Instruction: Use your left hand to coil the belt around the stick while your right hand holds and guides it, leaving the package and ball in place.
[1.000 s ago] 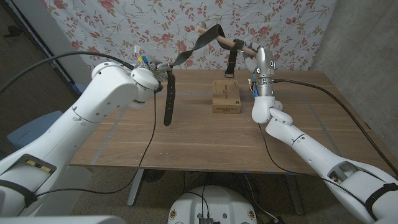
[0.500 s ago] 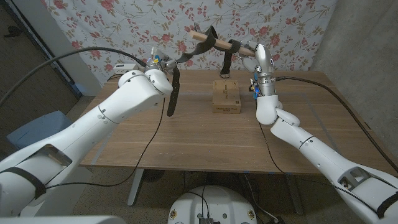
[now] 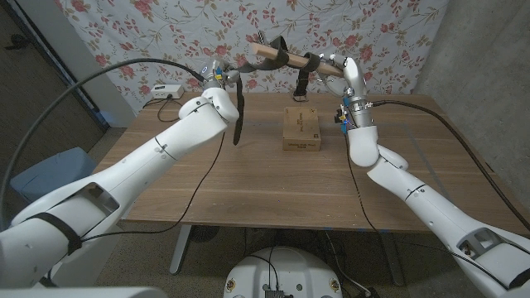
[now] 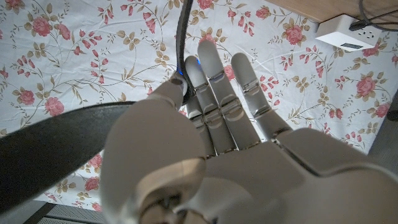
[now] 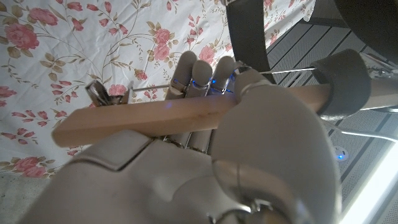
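My right hand [image 3: 345, 71] grips a wooden stick [image 3: 267, 50] in the air above the table's far edge; in the right wrist view the stick [image 5: 155, 116] crosses my fingers [image 5: 198, 79]. The black belt [image 3: 238, 116] loops over the stick, and its buckle end hangs down towards the cardboard package [image 3: 301, 127]. My left hand [image 3: 217, 76] holds the belt just left of the stick, the long tail dangling below it. In the left wrist view the strap [image 4: 56, 152] runs past my thumb while the other fingers [image 4: 217, 81] stay straight.
A white power strip [image 3: 162, 89] lies at the table's back left, also seen in the left wrist view [image 4: 346, 35]. Floral cloth [image 3: 149, 33] hangs behind the wooden table [image 3: 273, 190]. Cables trail from both arms over the table's edges.
My left hand has moved back and to the right, toward the stick, carrying the belt. The slack between hand and stick has shortened. The right hand holds the stick slightly higher.
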